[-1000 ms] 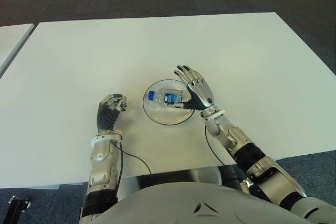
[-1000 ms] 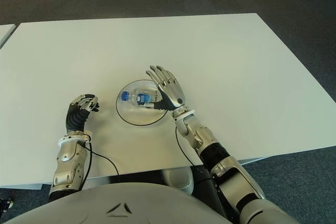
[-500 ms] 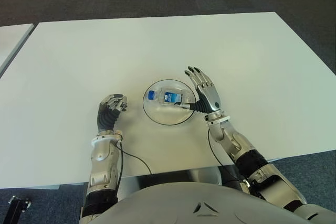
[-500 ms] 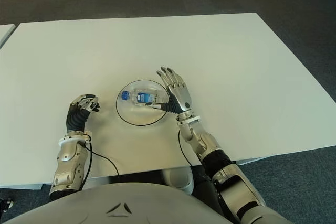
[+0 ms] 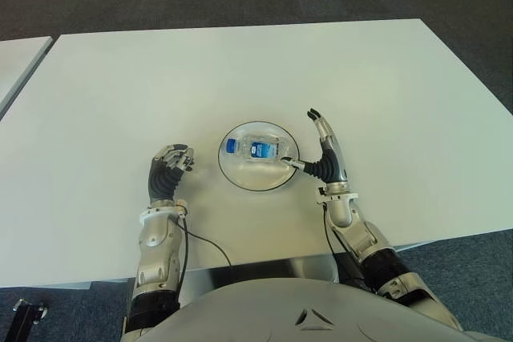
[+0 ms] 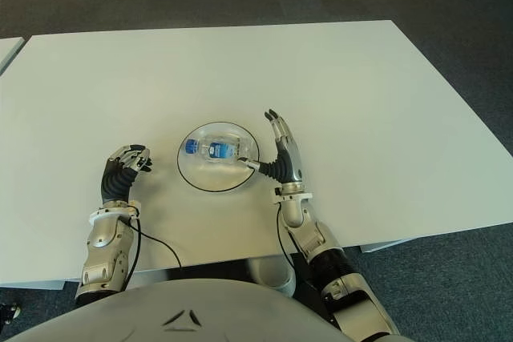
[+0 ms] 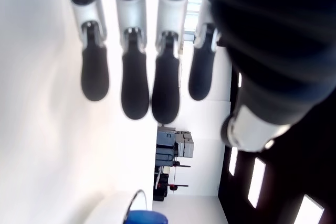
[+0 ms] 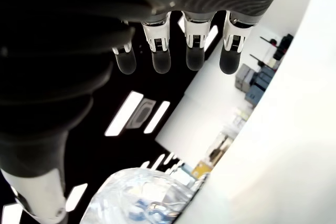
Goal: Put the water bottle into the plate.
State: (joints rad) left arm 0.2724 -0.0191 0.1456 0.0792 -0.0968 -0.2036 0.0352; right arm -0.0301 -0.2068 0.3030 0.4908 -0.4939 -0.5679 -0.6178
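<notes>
A small clear water bottle with a blue cap and blue label lies on its side inside the round glass plate at the table's middle. My right hand stands edge-on just right of the plate, fingers straight and spread, thumb tip by the plate's rim, holding nothing. In the right wrist view the bottle shows apart from the fingers. My left hand shows to the left of the plate with its fingers curled, empty.
The white table stretches wide around the plate, with its front edge close to my body. A second white table's corner shows at the far left. Dark carpet lies beyond.
My right hand has drawn back from over the plate toward the right and turned edge-on, leaving the bottle lying in the plate. The left hand has not moved.
</notes>
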